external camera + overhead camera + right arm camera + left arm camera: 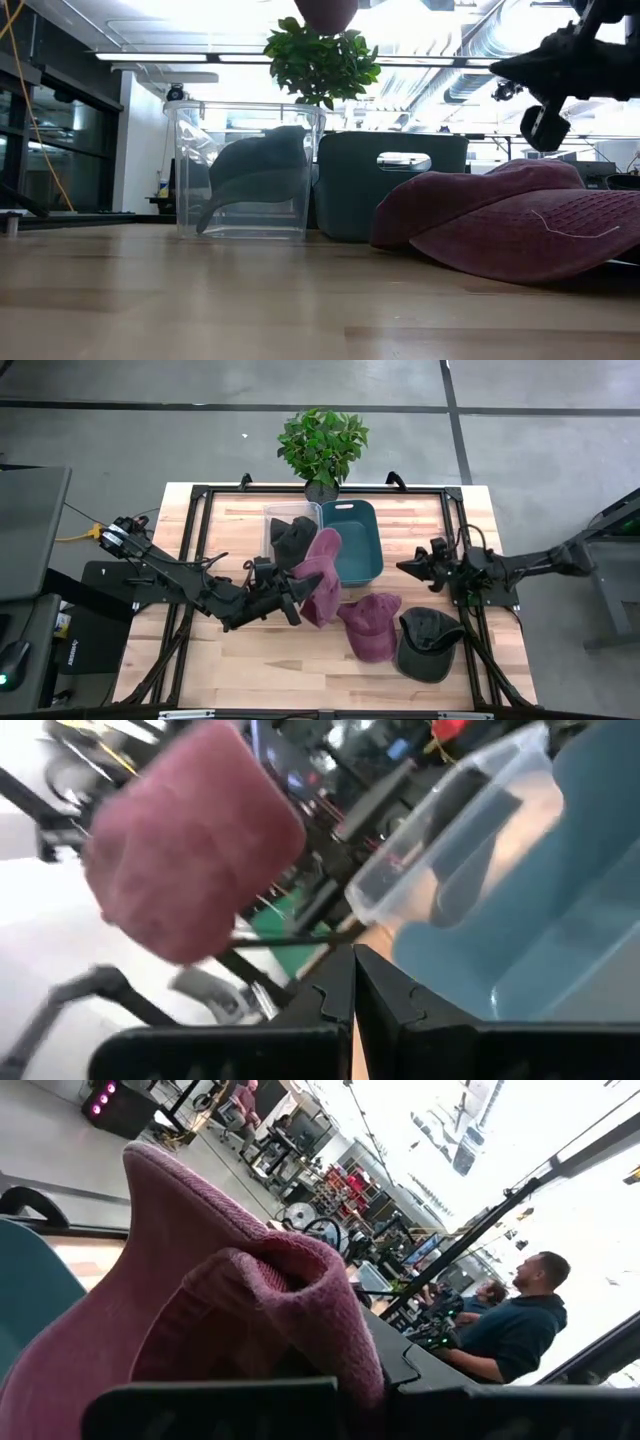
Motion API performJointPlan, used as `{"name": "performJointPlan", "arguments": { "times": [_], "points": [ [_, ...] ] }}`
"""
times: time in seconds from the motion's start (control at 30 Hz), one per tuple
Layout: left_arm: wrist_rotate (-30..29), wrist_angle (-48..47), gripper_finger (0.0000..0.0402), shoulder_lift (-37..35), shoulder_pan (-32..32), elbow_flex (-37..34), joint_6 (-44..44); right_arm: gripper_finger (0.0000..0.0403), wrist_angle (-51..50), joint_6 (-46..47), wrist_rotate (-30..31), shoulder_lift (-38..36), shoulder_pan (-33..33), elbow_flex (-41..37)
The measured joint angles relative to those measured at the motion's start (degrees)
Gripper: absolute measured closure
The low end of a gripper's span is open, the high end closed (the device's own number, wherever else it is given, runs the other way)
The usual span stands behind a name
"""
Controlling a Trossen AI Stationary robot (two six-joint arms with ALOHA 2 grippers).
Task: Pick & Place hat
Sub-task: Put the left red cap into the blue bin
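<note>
Gripping a soft maroon fabric cap point(322, 575) in the clenched left claw point(296, 597) beside the teal plastic bin point(357, 541), right claw point(415, 569) clamped empty.

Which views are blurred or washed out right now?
Right wrist view: motion-smeared, the lifted maroon fabric hat soft-edged. Left wrist view: windows blown out white behind the hat's folds. Low view: bright ceiling glare above the clear plastic bin. High view: evenly lit, sharp.

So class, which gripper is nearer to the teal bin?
Judging from above, the left. The left gripper, shut on a maroon hat, holds it up at the teal bin's near-left edge. The right gripper, shut and empty, hovers a little off the bin's right side.
</note>
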Motion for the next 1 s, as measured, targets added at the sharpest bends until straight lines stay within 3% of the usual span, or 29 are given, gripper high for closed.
{"name": "performJointPlan", "arguments": {
  "times": [0.2,0.3,0.43,0.73,1.0],
  "points": [
    [-0.5,0.0,0.0401,0.0,0.0,0.0,0.5,0.0402,10.8,-5.4,-3.8,8.7,4.3,0.5],
    [-1.0,0.0,0.0401,0.0,0.0,0.0,0.5,0.0402,10.4,-11.1,-6.5,12.5,6.7,3.7],
    [-1.2,0.0,0.0401,0.0,0.0,0.0,0.5,0.0402,4.7,-18.8,-5.4,19.0,10.6,11.1],
    [-3.2,0.0,0.0401,0.0,0.0,0.0,0.5,0.0402,-17.1,-35.2,10.4,35.4,19.9,32.2],
    [-2.3,0.0,0.0401,0.0,0.0,0.0,0.3,0.0402,-27.1,-37.0,23.8,46.9,25.6,43.6]
  ]
}}
